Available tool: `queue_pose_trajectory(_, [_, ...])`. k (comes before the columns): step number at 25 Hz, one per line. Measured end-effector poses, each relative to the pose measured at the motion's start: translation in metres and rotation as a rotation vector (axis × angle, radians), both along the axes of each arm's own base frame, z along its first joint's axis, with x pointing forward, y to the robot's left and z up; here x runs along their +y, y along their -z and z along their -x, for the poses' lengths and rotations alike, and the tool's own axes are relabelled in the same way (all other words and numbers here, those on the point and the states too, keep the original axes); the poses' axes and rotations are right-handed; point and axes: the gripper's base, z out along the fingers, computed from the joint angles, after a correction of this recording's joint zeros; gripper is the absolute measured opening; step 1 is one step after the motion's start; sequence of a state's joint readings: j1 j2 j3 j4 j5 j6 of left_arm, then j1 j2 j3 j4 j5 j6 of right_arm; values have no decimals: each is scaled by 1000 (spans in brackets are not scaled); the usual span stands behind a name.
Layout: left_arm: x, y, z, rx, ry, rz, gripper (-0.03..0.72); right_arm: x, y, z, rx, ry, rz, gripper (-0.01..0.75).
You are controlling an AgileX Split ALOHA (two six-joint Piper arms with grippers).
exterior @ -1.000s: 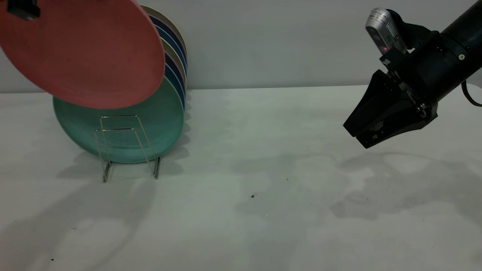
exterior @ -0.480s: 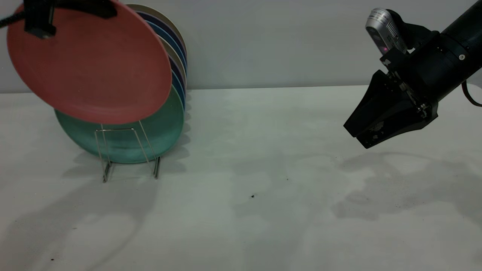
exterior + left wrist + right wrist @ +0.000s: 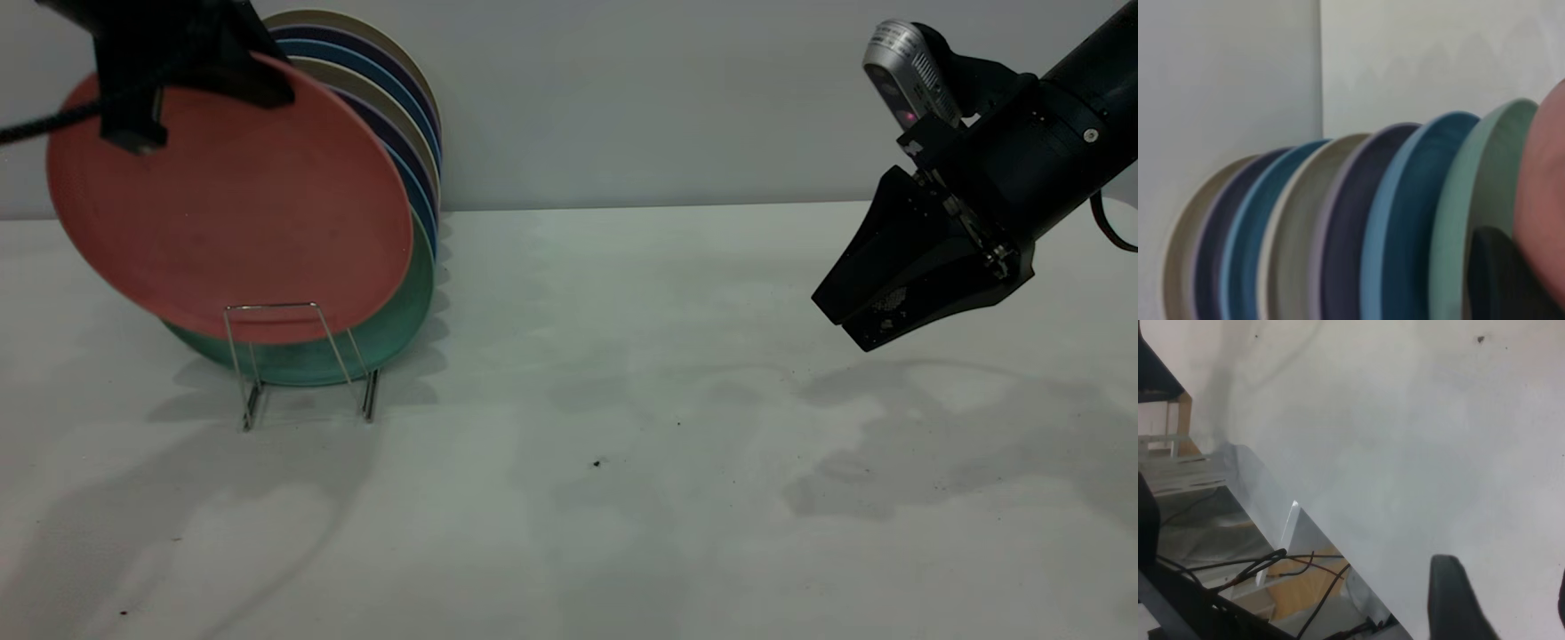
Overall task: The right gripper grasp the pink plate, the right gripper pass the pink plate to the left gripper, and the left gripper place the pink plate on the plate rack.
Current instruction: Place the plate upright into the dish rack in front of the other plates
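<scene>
At upper left, the left gripper (image 3: 133, 133), clamped on the plate (image 3: 231, 200), has lowered it to the rack (image 3: 298, 360), nearly seated, while the right gripper (image 3: 845, 324) idles at right, jaws partly open.

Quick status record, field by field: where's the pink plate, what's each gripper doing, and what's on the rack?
pink plate: held by its upper rim, tilted, in front of the teal-green plate; lower edge behind the front wire loop
left gripper: shut on the pink plate's top edge, above the rack
right gripper: holds nothing, hanging above the table at the far right
plate rack: silver wire, front loops visible
teal-green plate: frontmost in the rack
other plates: blue, dark and beige, standing in a row behind
placement: not released
</scene>
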State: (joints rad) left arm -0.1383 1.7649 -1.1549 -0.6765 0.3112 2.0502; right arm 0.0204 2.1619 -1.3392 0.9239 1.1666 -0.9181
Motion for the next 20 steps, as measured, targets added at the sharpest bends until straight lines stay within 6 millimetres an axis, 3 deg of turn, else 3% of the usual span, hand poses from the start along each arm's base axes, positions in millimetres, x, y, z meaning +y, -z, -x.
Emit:
queue_pose_trajectory(8, [5,27,-11,29,-44,-18,81,-1,1,1,0,-14,15,398])
queue_pose_trajectory(16, [5,31,-13,29,-61,-16,84,-1,1,1,0,-15,17,398])
queue_pose_trajectory(20, [5,31,-15,22,-86,5,152,-1,1,1,0,-16,17,398])
